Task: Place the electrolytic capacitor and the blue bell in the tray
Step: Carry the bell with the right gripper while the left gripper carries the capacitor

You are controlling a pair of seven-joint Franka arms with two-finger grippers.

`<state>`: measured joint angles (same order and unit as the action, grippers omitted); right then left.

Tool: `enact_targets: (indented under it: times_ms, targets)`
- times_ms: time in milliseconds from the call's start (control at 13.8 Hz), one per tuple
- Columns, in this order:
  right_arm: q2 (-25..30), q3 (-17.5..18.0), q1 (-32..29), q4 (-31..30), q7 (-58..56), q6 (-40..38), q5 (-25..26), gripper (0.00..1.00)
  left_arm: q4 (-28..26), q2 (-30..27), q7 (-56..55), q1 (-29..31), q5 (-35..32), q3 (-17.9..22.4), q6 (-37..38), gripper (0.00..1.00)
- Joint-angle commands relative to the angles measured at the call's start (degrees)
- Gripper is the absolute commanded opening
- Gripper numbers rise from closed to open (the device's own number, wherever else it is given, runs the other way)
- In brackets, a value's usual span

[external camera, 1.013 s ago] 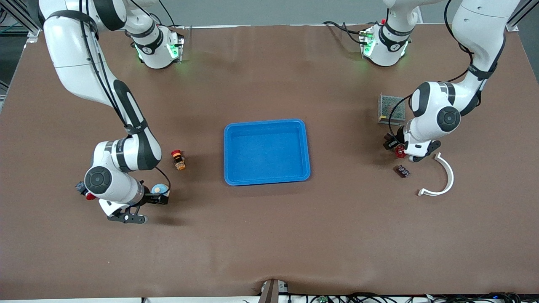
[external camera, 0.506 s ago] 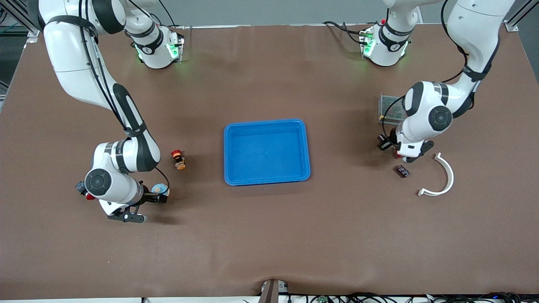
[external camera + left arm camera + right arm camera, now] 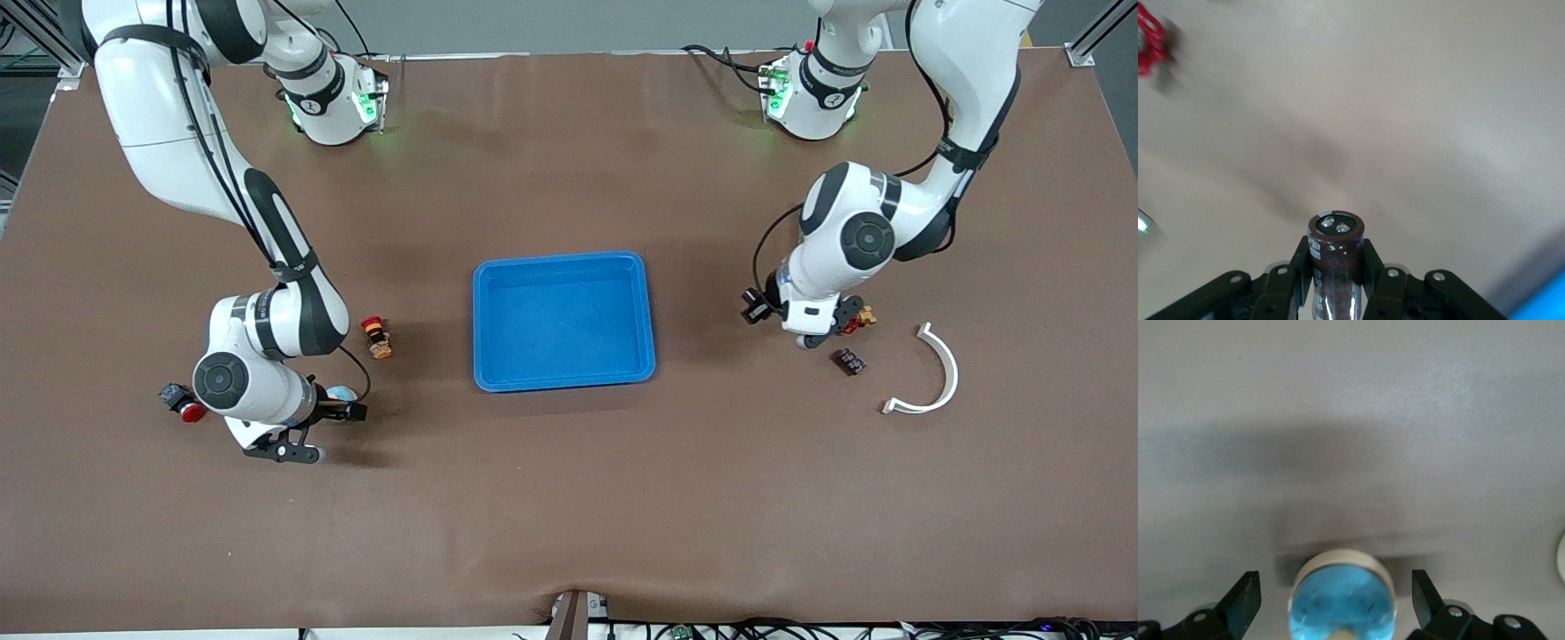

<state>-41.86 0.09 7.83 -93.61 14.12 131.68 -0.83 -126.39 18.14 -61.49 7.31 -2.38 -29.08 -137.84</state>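
Observation:
The electrolytic capacitor (image 3: 1335,248) is a dark brown cylinder with two metal terminals on its end. My left gripper (image 3: 1336,252) is shut on it. In the front view this gripper (image 3: 805,340) hangs over the mat between the blue tray (image 3: 564,262) and a small dark board, and the wrist hides the capacitor there. The blue bell (image 3: 1341,599), a blue dome on a white base, rests on the mat toward the right arm's end (image 3: 336,392). My right gripper (image 3: 1336,595) is open, one finger on each side of the bell and apart from it (image 3: 341,405).
A red and orange push-button (image 3: 378,338) lies between the bell and the tray. Toward the left arm's end lie a small dark board (image 3: 851,361), a white curved piece (image 3: 935,373) and a small red and yellow part (image 3: 859,317). A red part (image 3: 1148,37) shows in the left wrist view.
The left arm has swung toward the tray with the capacitor held, away from the small parts. The right gripper has shifted slightly around the bell and stays open.

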Motion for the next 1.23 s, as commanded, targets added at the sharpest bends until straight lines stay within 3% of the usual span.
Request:
enact_targets:
  times_ms: [0,506,579,651,723,796,940,1157]
  targets:
    - [3.6,0.8,-0.3,-3.9,1.0,-0.2,-0.6,1.00,4.7,1.7,-8.4,-6.1,0.2,0.0,2.0,0.00]
    - [3.4,0.7,-1.0,-4.1,0.6,0.6,-0.6,1.00,14.1,9.3,-22.0,-17.1,-0.6,0.4,2.0,0.00]
    - [3.5,0.7,-1.0,-4.1,0.6,0.3,-0.6,0.91,14.8,10.1,-23.0,-17.9,-0.6,0.4,2.0,0.00]
    - [3.6,0.7,-1.0,-4.2,0.9,-0.1,-0.6,0.55,15.6,11.0,-23.8,-19.4,-0.6,0.5,2.0,0.00]
    - [3.6,0.7,-1.0,-4.5,1.0,-0.1,-0.6,0.09,16.4,12.2,-24.2,-20.4,-1.0,0.5,1.9,0.00]
    - [3.7,0.7,-1.0,-4.7,0.9,-0.2,-0.6,0.00,17.7,13.6,-24.2,-20.7,-2.4,0.5,1.9,0.00]
    - [4.3,0.7,-0.1,-4.9,1.0,-0.5,-0.6,0.00,19.4,16.0,-26.5,-21.7,-4.2,0.5,1.9,0.00]
    - [8.5,1.4,2.0,-4.0,5.9,-7.3,-0.6,0.00,22.3,19.8,-28.7,-22.3,-5.9,0.4,1.9,0.00]
